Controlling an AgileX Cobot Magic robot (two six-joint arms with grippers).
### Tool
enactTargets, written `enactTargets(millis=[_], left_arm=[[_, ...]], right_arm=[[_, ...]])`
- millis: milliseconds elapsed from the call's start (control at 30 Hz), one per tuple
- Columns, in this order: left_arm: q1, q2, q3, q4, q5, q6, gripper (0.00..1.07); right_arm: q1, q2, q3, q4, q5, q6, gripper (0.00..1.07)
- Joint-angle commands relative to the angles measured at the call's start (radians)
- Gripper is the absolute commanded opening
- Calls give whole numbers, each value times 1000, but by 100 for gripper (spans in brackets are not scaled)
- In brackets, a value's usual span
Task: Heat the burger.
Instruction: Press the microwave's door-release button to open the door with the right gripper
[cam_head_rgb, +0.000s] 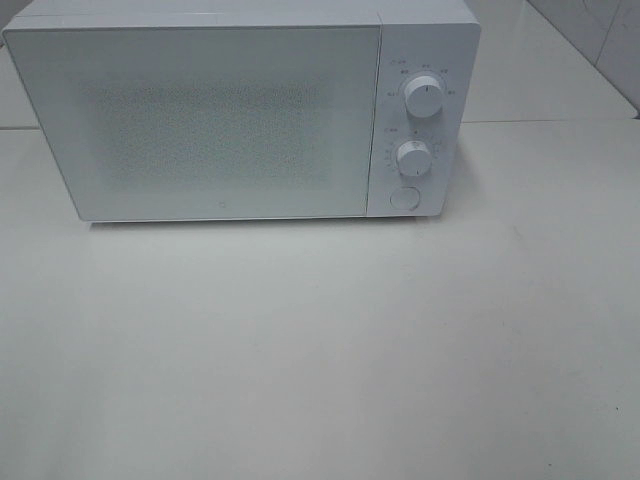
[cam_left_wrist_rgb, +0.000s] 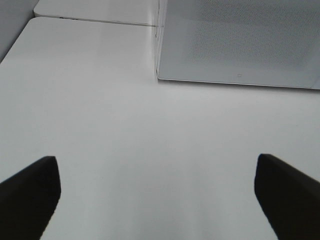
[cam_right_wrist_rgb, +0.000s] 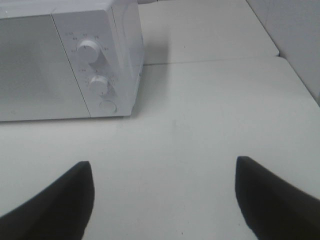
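1. A white microwave (cam_head_rgb: 200, 120) stands at the back of a white table (cam_head_rgb: 320, 350), and its door (cam_head_rgb: 195, 125) is shut.
2. On the panel to the right of the door, an upper knob (cam_head_rgb: 424, 98) sits above a lower knob (cam_head_rgb: 412, 156), with a round button (cam_head_rgb: 403, 197) below both.
3. The burger appears in none of the three views, so its place cannot be told. The frosted door hides whatever is inside the microwave.
4. The left gripper (cam_left_wrist_rgb: 156, 167) hangs over bare table in front of the microwave's lower left corner. Its two dark fingers (cam_left_wrist_rgb: 30, 192) are spread wide apart with nothing between them.
5. The right gripper (cam_right_wrist_rgb: 164, 167) hangs over bare table, facing the microwave's control side. Its fingers (cam_right_wrist_rgb: 272, 197) also stand well apart and hold nothing.
6. Neither gripper touches the microwave, and both are well short of it.
7. The high camera shows only the microwave and the table. Neither arm reaches into that view.
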Motion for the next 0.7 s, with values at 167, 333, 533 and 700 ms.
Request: enactTargets(millis=[167, 333, 533, 700], left_arm=[[4, -19, 4, 1, -3, -1, 98], [4, -17, 4, 0, -3, -1, 98], [4, -17, 4, 0, -3, -1, 98], [4, -17, 4, 0, -3, -1, 98]], right_arm=[[-17, -55, 21, 0, 96, -4, 75], [-17, -55, 21, 0, 96, -4, 75], [-17, -55, 21, 0, 96, -4, 75], [-17, -55, 21, 0, 96, -4, 75]])
